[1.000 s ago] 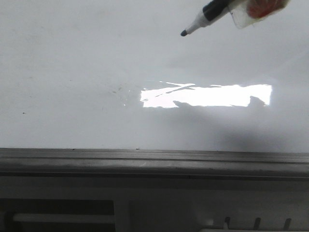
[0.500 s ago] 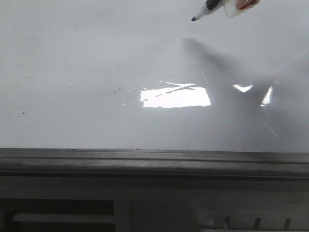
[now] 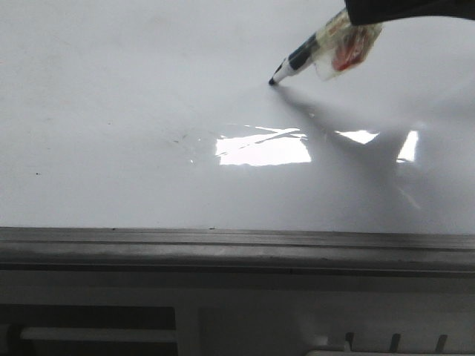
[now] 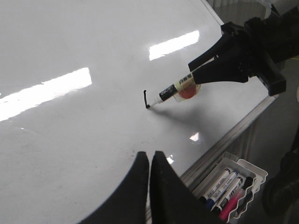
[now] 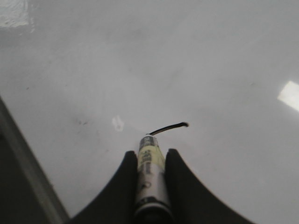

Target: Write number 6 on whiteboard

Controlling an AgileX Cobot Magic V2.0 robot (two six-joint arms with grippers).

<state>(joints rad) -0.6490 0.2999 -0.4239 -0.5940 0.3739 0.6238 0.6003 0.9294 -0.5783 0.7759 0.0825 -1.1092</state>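
Only a short curved black stroke, the start of the number 6, lies on the whiteboard at the marker tip, so I judge the tall curve and closing loop remain to be drawn. The right pincer is clamped on the marker; the left pincer hangs together, empty. The front view hides the stroke behind the tip, while the left wrist view alone shows a tray of spare markers beyond the frame.

The marker pen slants down, its tip on the whiteboard near the middle of the front view. A tray of markers sits beside the board's edge.
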